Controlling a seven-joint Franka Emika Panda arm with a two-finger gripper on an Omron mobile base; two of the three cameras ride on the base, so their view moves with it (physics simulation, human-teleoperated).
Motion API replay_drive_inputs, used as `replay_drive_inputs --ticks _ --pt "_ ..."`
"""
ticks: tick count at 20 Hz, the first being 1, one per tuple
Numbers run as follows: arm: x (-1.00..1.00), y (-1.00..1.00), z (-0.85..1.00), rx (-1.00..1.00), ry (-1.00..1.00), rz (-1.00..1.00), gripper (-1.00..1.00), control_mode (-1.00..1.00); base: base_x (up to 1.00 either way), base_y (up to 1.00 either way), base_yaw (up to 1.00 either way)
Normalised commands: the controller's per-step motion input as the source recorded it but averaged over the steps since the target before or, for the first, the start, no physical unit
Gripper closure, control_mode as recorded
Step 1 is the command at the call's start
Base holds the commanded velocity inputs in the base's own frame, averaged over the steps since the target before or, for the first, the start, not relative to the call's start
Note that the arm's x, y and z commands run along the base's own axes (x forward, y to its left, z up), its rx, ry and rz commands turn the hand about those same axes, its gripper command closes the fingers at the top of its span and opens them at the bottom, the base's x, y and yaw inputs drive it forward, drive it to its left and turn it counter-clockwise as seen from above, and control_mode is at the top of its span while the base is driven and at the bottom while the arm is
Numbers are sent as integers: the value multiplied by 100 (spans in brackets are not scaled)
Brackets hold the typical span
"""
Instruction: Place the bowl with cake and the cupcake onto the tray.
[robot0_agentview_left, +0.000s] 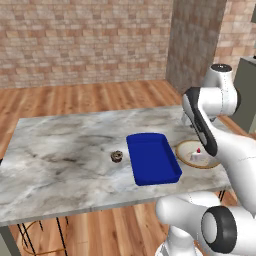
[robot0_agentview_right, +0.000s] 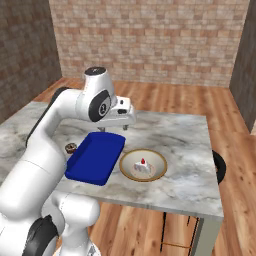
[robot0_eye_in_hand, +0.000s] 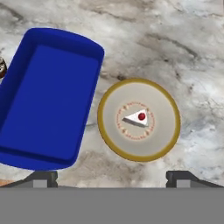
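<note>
While jaws hover open, round tan bowl (robot0_eye_in_hand: 139, 119) flanks flat blue tray (robot0_eye_in_hand: 48, 98)

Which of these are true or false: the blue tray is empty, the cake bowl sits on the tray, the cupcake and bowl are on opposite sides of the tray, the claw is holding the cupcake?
1. The flat deep blue rectangular tray is empty. True.
2. The round tan bowl with a white cake slice sits on the tray. False: it rests on the marble tabletop beside the tray.
3. The small dark brown cupcake and the bowl lie on opposite sides of the tray. True.
4. The claw holds the cupcake. False: its fingers are spread with nothing between them, above the bowl.
</note>
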Motion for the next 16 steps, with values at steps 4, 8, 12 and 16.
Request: replay_drive_inputs --ticks 4,8,12,16 --pt "-14 -58 -14 3 0 0 -100 -100 0 0 0" --pt "-18 -54 -20 10 0 0 -100 -100 0 0 0" --pt "-17 -49 -27 13 0 -1 -100 -100 0 0 0" --pt "-7 -39 -31 8 0 -1 -100 -100 0 0 0"
